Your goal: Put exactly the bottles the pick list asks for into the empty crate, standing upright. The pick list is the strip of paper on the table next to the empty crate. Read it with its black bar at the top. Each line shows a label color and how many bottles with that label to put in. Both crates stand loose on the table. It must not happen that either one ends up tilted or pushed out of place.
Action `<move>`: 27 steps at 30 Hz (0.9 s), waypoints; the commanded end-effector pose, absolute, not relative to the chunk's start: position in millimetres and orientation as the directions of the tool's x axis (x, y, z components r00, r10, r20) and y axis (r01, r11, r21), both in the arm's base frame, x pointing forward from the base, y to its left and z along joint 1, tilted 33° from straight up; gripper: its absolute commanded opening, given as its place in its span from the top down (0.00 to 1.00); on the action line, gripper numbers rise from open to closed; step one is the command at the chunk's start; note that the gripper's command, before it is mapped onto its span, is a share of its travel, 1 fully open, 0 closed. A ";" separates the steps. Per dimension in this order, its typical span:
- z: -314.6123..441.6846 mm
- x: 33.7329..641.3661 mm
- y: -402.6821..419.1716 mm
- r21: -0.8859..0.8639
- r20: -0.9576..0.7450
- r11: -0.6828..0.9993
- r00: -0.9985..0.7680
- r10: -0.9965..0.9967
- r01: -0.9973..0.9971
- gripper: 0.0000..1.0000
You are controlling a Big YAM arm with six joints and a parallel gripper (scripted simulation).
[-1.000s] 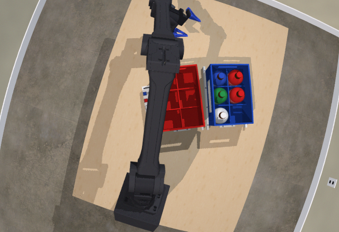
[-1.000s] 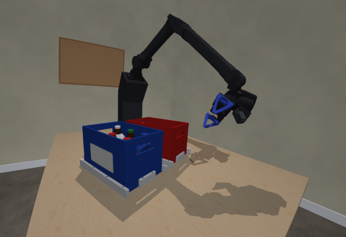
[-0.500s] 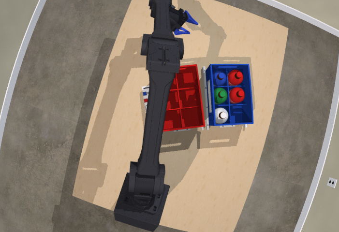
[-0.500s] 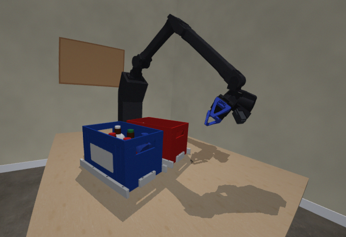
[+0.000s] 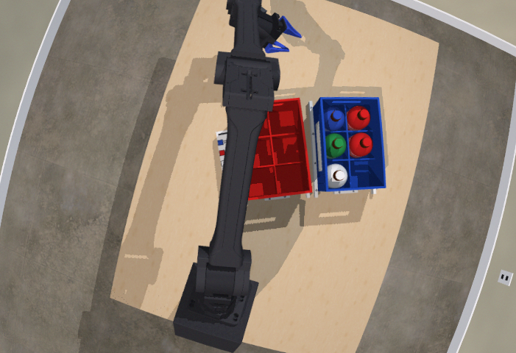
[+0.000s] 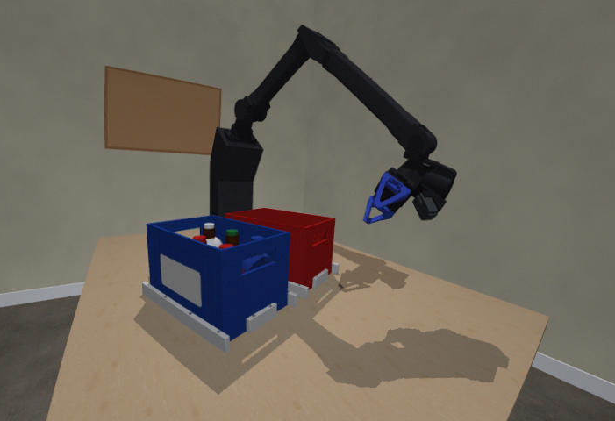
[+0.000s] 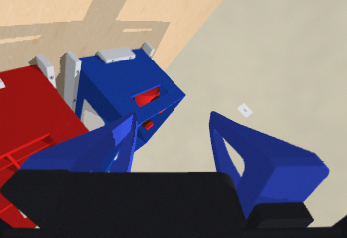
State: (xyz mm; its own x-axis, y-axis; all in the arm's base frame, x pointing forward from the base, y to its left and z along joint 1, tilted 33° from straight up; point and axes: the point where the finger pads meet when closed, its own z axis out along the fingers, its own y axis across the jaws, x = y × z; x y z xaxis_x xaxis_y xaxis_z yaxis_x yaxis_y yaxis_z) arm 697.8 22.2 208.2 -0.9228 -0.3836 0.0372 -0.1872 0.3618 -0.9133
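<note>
The empty red crate [image 5: 281, 149] stands mid-table with the blue crate [image 5: 347, 143] right beside it. The blue crate holds a blue-label bottle [image 5: 334, 118], two red-label bottles [image 5: 358, 117] [image 5: 360, 144], a green-label bottle [image 5: 336, 144] and a white-label bottle [image 5: 336, 175]. The pick list [image 5: 221, 147] lies left of the red crate, mostly hidden under my arm. My gripper [image 5: 284, 38] hangs high in the air beyond the far ends of the crates, open and empty. It also shows in the side view [image 6: 378, 208] and in the wrist view [image 7: 173, 144].
Grey stop blocks [image 6: 183, 312] run along the crate bases. The robot base [image 5: 216, 304] stands at the near table edge. A brown board [image 6: 161, 111] hangs on the wall.
</note>
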 end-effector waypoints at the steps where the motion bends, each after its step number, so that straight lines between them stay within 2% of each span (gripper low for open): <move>1: 209.5 697.7 22.2 -0.913 0.035 0.362 -0.923 -0.384 -0.186 0.39; 6: 209.5 697.7 22.2 -0.913 0.035 0.362 -0.923 -0.384 -0.186 0.39; 7: 234.5 689.9 24.6 -0.915 0.008 0.369 -0.923 -0.385 -0.162 0.39; 14: 270.6 672.7 30.5 -0.917 -0.011 0.371 -0.920 -0.392 -0.147 0.39; 27: 308.3 638.4 28.4 -0.916 0.006 0.367 -0.920 -0.392 -0.163 0.39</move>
